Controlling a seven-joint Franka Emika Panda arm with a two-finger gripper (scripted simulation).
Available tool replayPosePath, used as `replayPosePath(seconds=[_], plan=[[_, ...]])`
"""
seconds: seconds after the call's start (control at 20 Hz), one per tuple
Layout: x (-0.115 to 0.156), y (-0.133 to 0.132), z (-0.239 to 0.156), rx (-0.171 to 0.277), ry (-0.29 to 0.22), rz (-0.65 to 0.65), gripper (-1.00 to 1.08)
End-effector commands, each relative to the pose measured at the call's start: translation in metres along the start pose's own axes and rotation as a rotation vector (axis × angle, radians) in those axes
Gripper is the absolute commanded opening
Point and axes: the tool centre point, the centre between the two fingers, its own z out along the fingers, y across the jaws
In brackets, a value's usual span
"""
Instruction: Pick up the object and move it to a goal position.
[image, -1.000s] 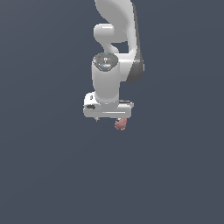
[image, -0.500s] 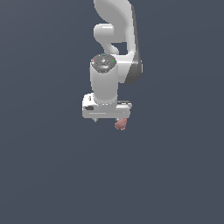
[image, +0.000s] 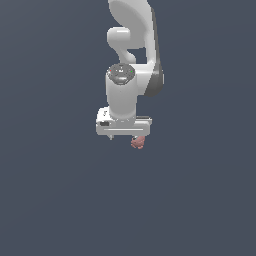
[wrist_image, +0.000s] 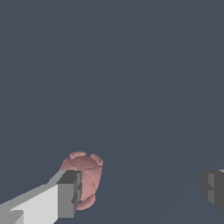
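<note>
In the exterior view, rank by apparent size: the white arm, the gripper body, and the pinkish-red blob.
1. The white arm, by far the largest.
2. The gripper body, the wide white block below the arm.
3. The pinkish-red blob, much the smallest, partly hidden under the gripper's edge.
No two look alike in size.

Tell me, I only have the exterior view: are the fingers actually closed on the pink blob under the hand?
Observer: No. In the wrist view the gripper is wide open, with a broad gap between the fingers.
Operator: Is the blob centred in that gap?
Observer: No. The pink blob sits right by one finger; I cannot tell if they touch.
Operator: And the other finger?
Observer: It stands far off, with only bare floor between it and the blob.
</note>
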Motion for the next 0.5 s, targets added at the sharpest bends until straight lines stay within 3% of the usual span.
replayPosePath(seconds=[0.0, 0.45], plan=[[-0.004, -0.007, 0.005, 0.001, 0.000, 0.015, 1.00], [-0.031, -0.045, 0.037, 0.005, 0.005, 0.120, 1.00]])
